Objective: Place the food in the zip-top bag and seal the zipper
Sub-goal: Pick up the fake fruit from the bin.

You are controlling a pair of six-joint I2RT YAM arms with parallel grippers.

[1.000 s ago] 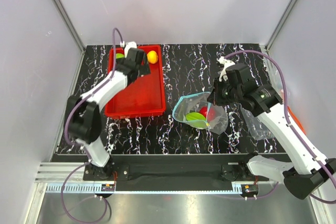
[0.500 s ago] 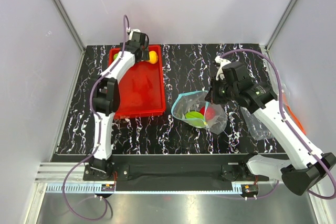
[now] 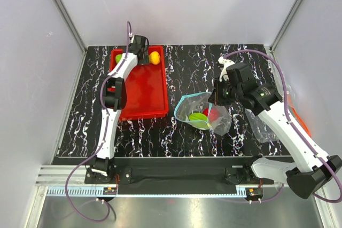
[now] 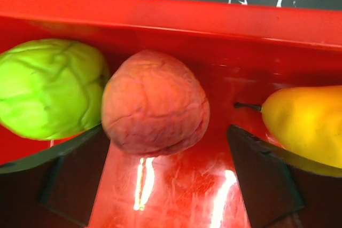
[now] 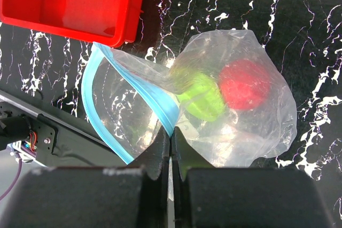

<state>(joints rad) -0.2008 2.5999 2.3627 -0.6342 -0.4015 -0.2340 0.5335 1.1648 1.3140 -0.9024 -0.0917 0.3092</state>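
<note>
Zip-top bag held apple and one green piece; peach, pear, second green piece sat in tray. Left gripper spread around peach; right gripper pinched unsealed zipper.

A red tray lies on the left part of the black bench with white veins. Near the bench's right edge lies clear plastic with an orange-red strip.
</note>
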